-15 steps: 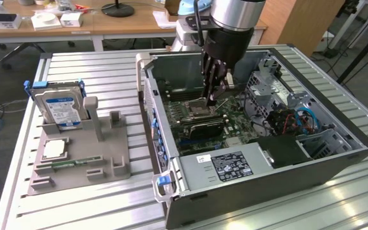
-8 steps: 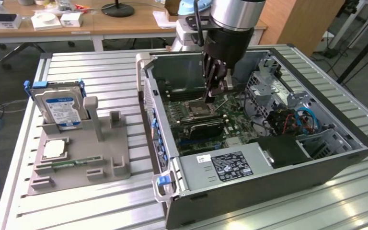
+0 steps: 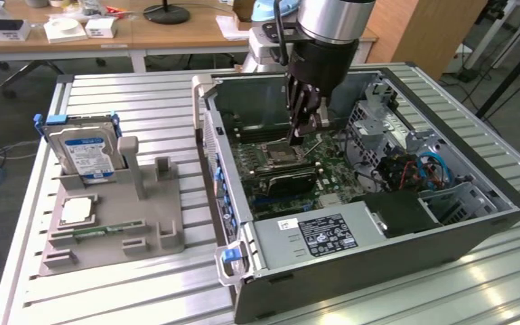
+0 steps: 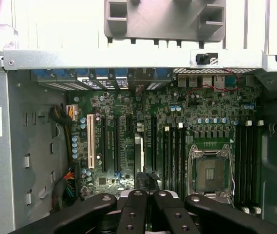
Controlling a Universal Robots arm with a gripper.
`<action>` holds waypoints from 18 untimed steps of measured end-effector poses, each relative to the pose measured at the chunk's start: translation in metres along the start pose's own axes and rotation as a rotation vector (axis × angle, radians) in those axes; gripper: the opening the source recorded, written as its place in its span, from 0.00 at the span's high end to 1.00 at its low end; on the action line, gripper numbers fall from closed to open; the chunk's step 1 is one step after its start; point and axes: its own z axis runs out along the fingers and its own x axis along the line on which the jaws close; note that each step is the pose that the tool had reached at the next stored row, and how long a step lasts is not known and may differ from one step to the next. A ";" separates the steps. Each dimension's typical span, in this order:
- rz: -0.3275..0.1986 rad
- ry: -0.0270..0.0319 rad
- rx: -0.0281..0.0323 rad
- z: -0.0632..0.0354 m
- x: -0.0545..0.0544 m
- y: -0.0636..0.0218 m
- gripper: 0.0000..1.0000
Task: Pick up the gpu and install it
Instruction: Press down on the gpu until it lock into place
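Closed tool (image 4: 148, 197) above the motherboard (image 4: 143, 141).

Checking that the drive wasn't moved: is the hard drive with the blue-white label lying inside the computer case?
No, the hard drive stands upright in the grey holder on the table, outside the computer case.

Exterior view: high, off arm, looking down at angle over counter (image 3: 133, 284), open computer case (image 3: 378, 264) and grey parts holder (image 3: 116, 230), mid distance. Wrist view: on arm, close above case interior, facing straight down onto motherboard (image 4: 143, 136), hand (image 4: 145, 209) at frame edge. Both views share motherboard and CPU socket (image 4: 211, 170)
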 end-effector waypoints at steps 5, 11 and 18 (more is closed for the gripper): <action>0.000 -0.0020 -0.0001 0.0080 0.000 -0.0001 0.90; 0.000 -0.0021 -0.0001 0.0189 0.001 -0.0003 0.90; 0.000 -0.0022 0.0000 0.0315 0.001 -0.0004 0.90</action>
